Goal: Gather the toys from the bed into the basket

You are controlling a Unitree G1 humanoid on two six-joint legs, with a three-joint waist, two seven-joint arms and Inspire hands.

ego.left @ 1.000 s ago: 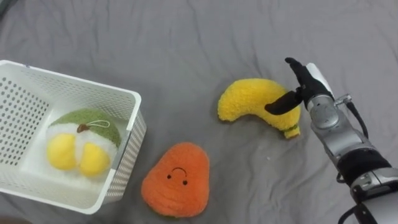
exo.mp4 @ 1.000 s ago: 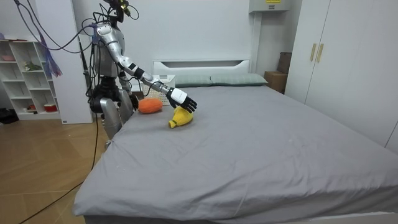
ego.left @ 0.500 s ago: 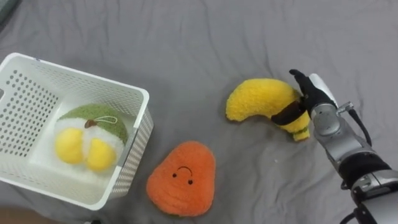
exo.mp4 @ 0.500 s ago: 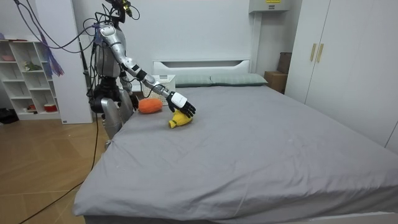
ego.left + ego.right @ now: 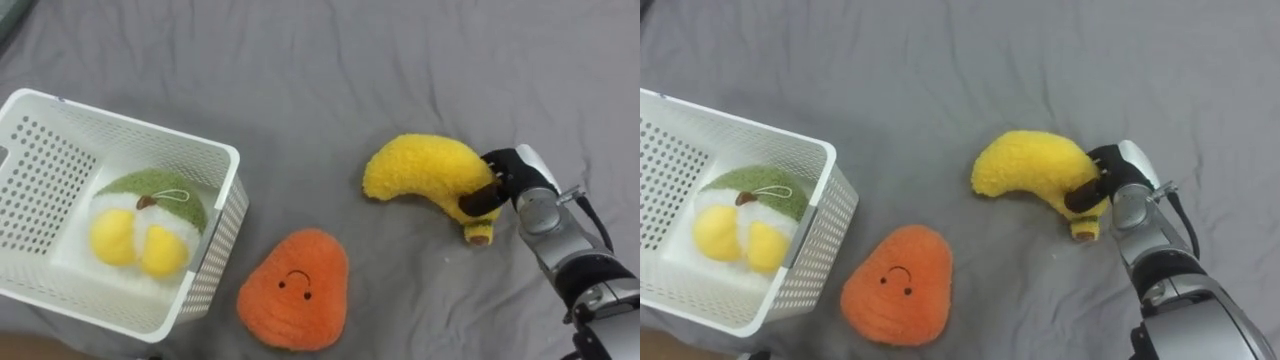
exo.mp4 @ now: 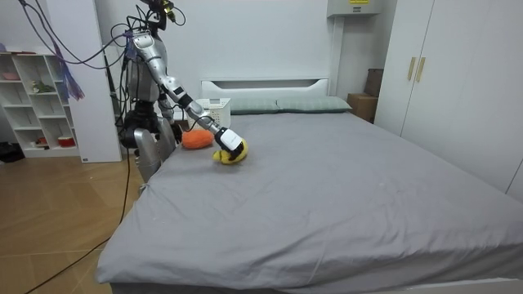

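Note:
A yellow plush banana [image 5: 425, 172] lies on the grey bed sheet [image 5: 400, 60], right of centre. My right hand [image 5: 515, 175] comes in from the lower right, and its dark fingers are curled round the banana's stalk end. An orange plush toy with a smiling face [image 5: 295, 290] lies flat nearer to me, left of the banana. A white perforated basket [image 5: 225, 200] stands at the left and holds a green, white and yellow plush [image 5: 140, 220]. In the room view I stand at the bed's side with my right arm stretched out to the banana [image 6: 227, 155].
The grey sheet runs wide and creased beyond the toys. In the room view, pillows [image 6: 302, 104] lie at the headboard, a shelf unit [image 6: 37, 98] stands at the left and a wardrobe [image 6: 433, 73] at the right.
My right hand went from straight fingers above the banana to fingers curled round its end. In the room view the banana has shifted towards me.

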